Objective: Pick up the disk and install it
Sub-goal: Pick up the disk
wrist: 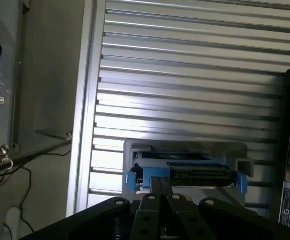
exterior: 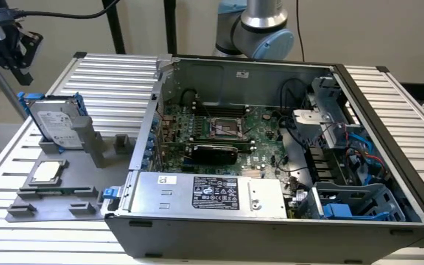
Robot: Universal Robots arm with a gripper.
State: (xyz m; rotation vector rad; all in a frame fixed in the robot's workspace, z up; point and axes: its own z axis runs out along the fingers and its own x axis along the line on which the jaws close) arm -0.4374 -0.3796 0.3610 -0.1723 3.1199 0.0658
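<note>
The disk [exterior: 56,126] is a silver-grey drive with a white label in a bright blue frame. It stands on edge in a grey holder [exterior: 86,144] on the slatted table, at the exterior view's left of the open computer case [exterior: 271,149]. My gripper [exterior: 17,69] hangs well above the disk, a little further to the exterior view's left, and touches nothing. In the wrist view the gripper [wrist: 159,181] has its black fingers pressed together with nothing between them. The disk [wrist: 185,171] lies beyond the fingers, edge-on.
On the grey fixture plate [exterior: 57,207] in front of the disk lies a small square silver chip [exterior: 46,172]. Inside the case are the motherboard [exterior: 223,130], a grey box with a black label [exterior: 212,193] and a blue-trimmed drive bay [exterior: 355,201]. Black cables hang beside the table's edge [wrist: 0,172].
</note>
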